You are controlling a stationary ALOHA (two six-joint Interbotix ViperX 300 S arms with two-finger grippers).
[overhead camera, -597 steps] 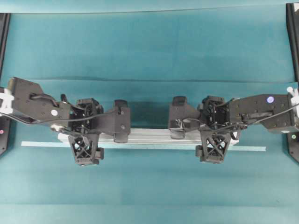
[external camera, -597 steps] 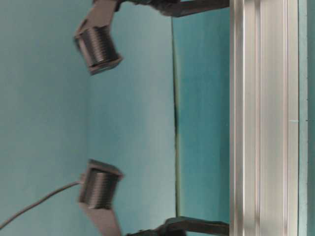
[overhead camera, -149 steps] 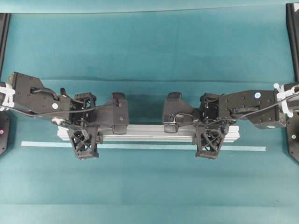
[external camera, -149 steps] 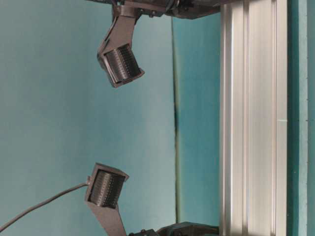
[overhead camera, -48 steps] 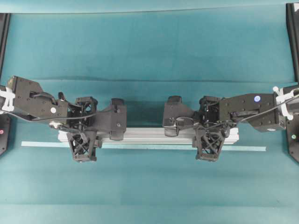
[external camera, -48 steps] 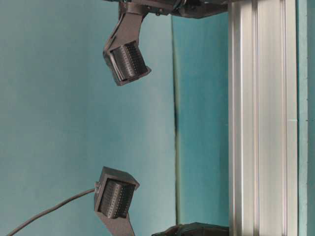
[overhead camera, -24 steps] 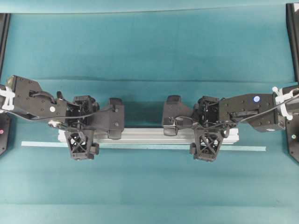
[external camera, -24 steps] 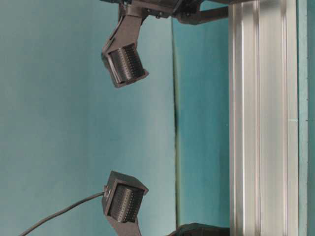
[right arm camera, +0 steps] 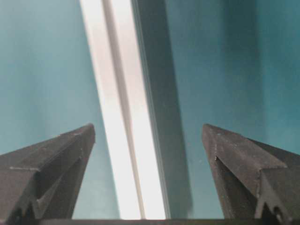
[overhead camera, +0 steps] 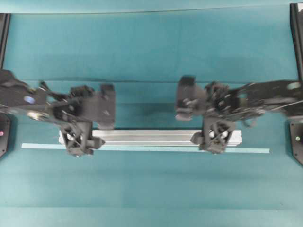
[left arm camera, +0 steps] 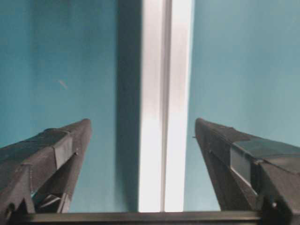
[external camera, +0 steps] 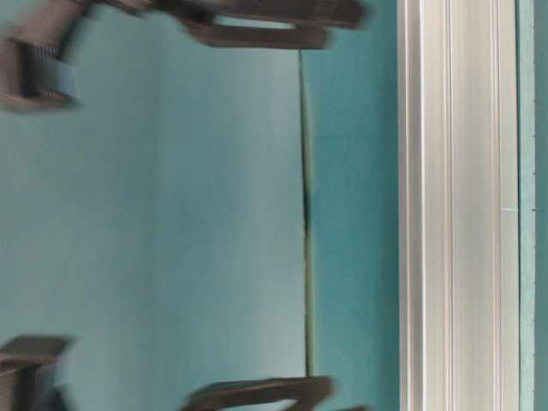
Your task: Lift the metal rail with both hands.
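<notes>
Silver metal rail [overhead camera: 151, 137] lies between both grippers' spread fingers [left arm camera: 56, 154]

Overhead downward, sideways table-level close-up, two wrist views along metal rail [overhead camera: 147, 137].

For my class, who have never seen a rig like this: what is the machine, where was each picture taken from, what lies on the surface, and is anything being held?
Two black robot arms work over a teal table. The overhead view looks straight down; the table-level view is turned sideways and blurred; the other two come from cameras on each wrist, looking out between the fingers. On the table lies the metal rail, with a thin pale tape line beside it. The left gripper and the right gripper each stand open, straddling the rail, fingers apart from it. Nothing is held.
</notes>
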